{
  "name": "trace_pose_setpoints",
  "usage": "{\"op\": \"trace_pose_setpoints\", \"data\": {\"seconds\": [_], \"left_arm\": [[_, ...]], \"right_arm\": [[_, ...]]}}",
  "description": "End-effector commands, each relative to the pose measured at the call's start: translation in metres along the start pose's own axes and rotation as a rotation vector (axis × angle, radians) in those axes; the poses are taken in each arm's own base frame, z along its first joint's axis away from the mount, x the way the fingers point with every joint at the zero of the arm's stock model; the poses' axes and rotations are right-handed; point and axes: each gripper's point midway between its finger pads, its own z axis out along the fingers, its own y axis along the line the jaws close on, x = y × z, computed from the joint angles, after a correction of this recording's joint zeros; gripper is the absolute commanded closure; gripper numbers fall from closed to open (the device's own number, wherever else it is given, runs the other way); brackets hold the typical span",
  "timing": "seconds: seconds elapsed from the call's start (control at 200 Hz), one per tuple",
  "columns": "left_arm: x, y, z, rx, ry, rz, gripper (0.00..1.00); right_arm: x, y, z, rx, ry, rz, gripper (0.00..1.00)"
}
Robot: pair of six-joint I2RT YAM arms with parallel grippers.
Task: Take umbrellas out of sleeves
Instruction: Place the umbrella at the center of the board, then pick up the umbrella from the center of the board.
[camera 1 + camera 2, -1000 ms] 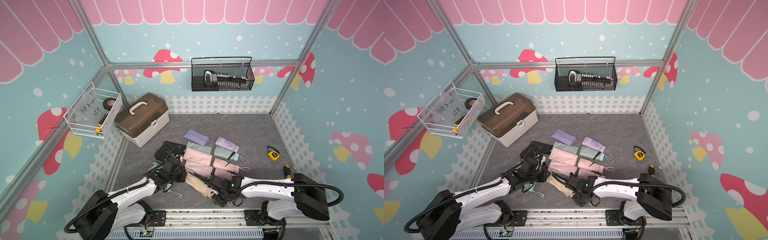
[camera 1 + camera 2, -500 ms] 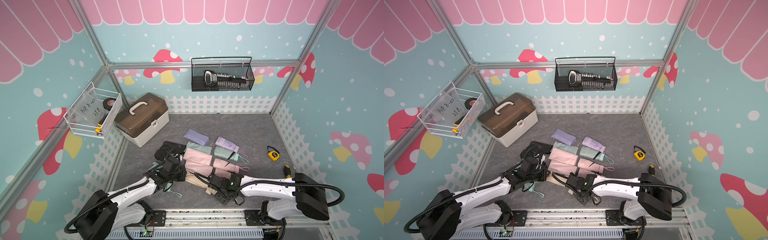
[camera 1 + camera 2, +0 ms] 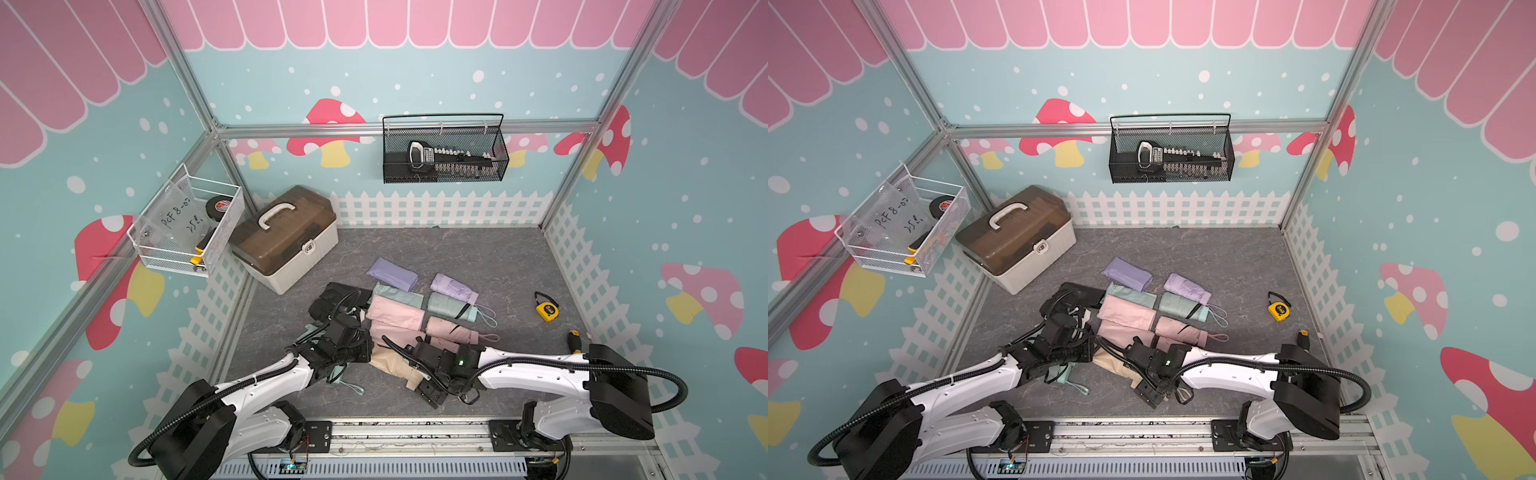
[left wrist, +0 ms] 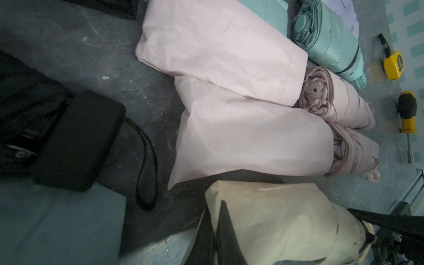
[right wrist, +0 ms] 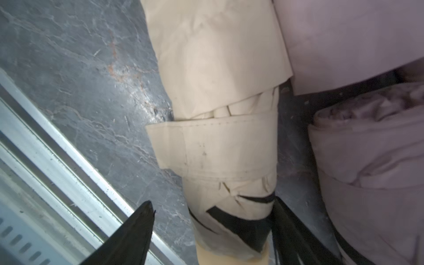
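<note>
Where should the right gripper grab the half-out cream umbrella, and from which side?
Grip the cream umbrella on its bare end just past the wrap strap, right gripper coming from the end away from the cream sleeve, jaws across its width. The strap binds the pleats firm there, and pulling that way should draw it straight out.

the cream umbrella (image 5: 220,146) is plain beige with black parts at one end, and the cream sleeve (image 5: 206,46) has the same beige. the pink sleeves (image 4: 218,50) are pale rose, and the pink umbrellas (image 4: 339,107) are a little dustier. the mint umbrella (image 4: 330,41) is soft green with a dark strap. the floor (image 3: 457,253) is grey with pale veins. the tape measure (image 3: 546,309) is yellow and black.
</note>
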Motion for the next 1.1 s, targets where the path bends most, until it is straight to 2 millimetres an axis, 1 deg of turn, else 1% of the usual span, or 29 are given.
{"op": "trace_pose_setpoints", "data": {"seconds": [0.0, 0.075, 0.14, 0.195, 0.25, 0.295, 0.325, 0.435, 0.61, 0.7, 0.75, 0.82, 0.936, 0.976, 1.096], "left_arm": [[-0.009, -0.004, 0.000, 0.011, -0.023, 0.019, 1.00], [-0.010, -0.005, 0.000, 0.012, -0.025, 0.022, 1.00], [-0.010, -0.005, 0.000, 0.014, -0.023, 0.023, 1.00], [-0.011, -0.006, -0.001, 0.015, -0.025, 0.022, 1.00], [-0.011, -0.006, -0.002, 0.017, -0.027, 0.023, 1.00], [-0.011, -0.006, -0.002, 0.015, -0.030, 0.023, 1.00], [-0.011, -0.005, -0.003, 0.015, -0.032, 0.023, 1.00], [-0.010, -0.005, -0.002, 0.017, -0.027, 0.021, 1.00], [-0.010, -0.006, -0.001, 0.020, -0.028, 0.017, 1.00], [-0.010, -0.005, 0.000, 0.021, -0.025, 0.015, 1.00], [-0.010, -0.006, 0.000, 0.023, -0.026, 0.016, 1.00], [-0.010, -0.005, 0.000, 0.020, -0.026, 0.014, 1.00], [-0.011, -0.005, -0.001, 0.013, -0.031, 0.022, 1.00], [-0.012, -0.004, -0.001, 0.008, -0.032, 0.027, 1.00], [-0.013, -0.002, 0.001, -0.009, -0.030, 0.042, 1.00]], "right_arm": [[-0.017, 0.000, 0.004, -0.005, -0.025, -0.025, 0.24], [-0.021, -0.006, 0.007, 0.021, -0.017, -0.027, 0.24], [-0.021, -0.014, 0.009, 0.067, 0.004, -0.027, 0.24], [-0.022, -0.017, 0.009, 0.088, 0.004, -0.034, 0.23], [-0.024, -0.016, 0.009, 0.078, -0.007, -0.042, 0.21], [-0.025, -0.012, 0.010, 0.057, -0.009, -0.054, 0.14], [-0.025, -0.010, 0.012, 0.043, -0.008, -0.061, 0.12], [-0.024, -0.005, 0.020, 0.017, 0.014, -0.069, 0.13], [-0.026, -0.004, 0.028, 0.016, 0.010, -0.062, 0.21], [-0.029, -0.004, 0.030, 0.019, 0.004, -0.057, 0.28], [-0.027, -0.004, 0.030, 0.020, 0.008, -0.057, 0.34], [-0.022, -0.003, 0.031, 0.011, 0.016, -0.056, 0.46], [-0.010, 0.001, 0.027, -0.024, 0.041, -0.065, 0.56], [-0.006, 0.002, 0.025, -0.038, 0.057, -0.067, 0.58], [0.008, 0.007, 0.018, -0.074, 0.103, -0.065, 0.58]]}}
